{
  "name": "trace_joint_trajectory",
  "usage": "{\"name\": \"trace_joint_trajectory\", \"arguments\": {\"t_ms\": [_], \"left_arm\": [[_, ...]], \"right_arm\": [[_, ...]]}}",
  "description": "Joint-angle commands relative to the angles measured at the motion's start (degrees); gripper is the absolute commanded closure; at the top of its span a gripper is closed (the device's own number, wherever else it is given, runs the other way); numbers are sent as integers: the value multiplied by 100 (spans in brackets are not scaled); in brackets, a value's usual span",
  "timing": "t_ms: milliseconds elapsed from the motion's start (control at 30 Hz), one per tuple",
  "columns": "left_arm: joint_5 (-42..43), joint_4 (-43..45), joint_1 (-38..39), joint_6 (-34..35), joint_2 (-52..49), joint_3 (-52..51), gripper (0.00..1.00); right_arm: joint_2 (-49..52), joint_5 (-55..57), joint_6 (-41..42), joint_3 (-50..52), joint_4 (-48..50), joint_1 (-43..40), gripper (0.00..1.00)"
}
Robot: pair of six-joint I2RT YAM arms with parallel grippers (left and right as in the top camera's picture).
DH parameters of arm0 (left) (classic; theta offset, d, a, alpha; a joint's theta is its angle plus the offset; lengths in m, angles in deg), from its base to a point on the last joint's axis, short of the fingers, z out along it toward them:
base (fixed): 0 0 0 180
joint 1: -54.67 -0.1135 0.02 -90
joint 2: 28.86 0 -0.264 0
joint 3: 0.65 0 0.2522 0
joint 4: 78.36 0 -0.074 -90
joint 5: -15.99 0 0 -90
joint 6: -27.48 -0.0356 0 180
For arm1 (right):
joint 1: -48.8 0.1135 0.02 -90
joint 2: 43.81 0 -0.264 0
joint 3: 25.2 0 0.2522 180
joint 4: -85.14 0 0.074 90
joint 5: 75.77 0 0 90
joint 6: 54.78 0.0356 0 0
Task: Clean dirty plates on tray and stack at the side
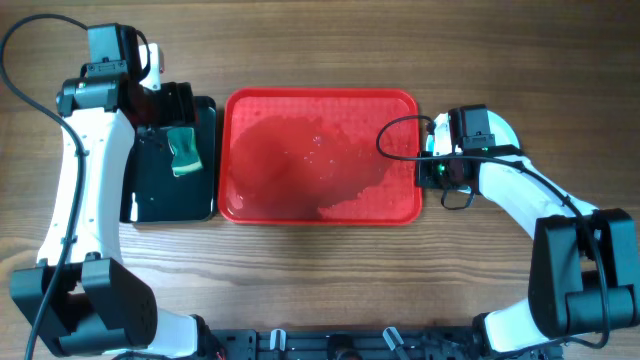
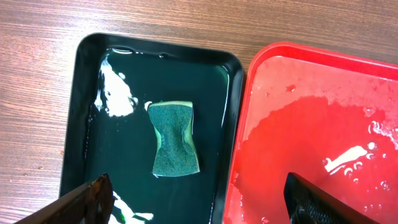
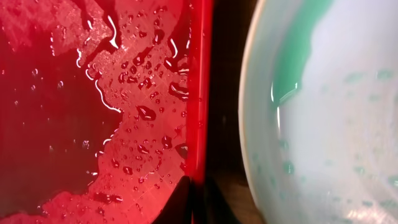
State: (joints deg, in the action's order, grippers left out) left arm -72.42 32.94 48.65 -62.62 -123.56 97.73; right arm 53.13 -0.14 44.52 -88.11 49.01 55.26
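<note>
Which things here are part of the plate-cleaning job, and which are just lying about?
Job:
- red tray, wet, no plates on it
- plate, just outside the tray's right rim
- green sponge in the wet black tray

Lying about:
- nothing
</note>
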Motion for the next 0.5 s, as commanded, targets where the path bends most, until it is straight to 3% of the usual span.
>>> {"name": "trace_joint_trajectory", "arguments": {"t_ms": [0, 100, 133, 267, 467], "left_arm": [[79, 0, -22, 57, -17, 37, 15], [79, 0, -22, 57, -17, 37, 8], [79, 0, -22, 57, -17, 37, 0], [74, -2, -22, 55, -17, 37, 0], [74, 0, -22, 55, -17, 37, 0]], "right_arm": [[70, 105, -334, -17, 133, 13, 65], [-83, -374, -326, -284, -238, 13, 53], [-240, -391, -310, -411, -448, 13, 50], [-1228, -389, -271, -909, -1464, 13, 29], [-2739, -369, -9, -990, -2083, 11, 27]]}}
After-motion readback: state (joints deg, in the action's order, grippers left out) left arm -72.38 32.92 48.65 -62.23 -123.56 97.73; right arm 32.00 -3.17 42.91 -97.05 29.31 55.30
